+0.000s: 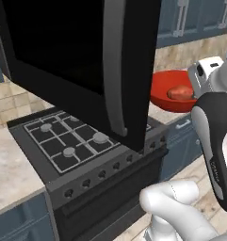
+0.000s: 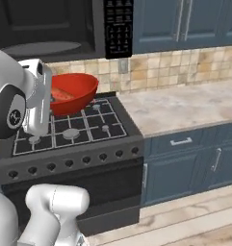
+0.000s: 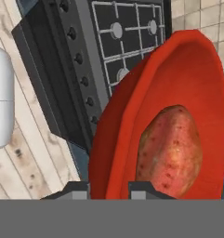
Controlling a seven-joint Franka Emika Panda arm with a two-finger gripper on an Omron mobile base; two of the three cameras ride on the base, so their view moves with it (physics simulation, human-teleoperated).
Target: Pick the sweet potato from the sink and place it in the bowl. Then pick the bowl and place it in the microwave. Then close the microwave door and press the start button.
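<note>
My gripper is shut on the near rim of the red bowl, which hangs in the air above the stove. The sweet potato lies inside the bowl. From the left, the bowl with the sweet potato hangs to the right of the open microwave door, beside my gripper. From the right, the bowl and sweet potato are below the dark microwave cavity and its button strip; my gripper holds the bowl's left edge. The sink is out of view.
A black gas stove with knobs along its front stands under the bowl. The swung-out door with its grey handle hangs over the stove's left half. A stone counter runs to the right, with blue cabinets below.
</note>
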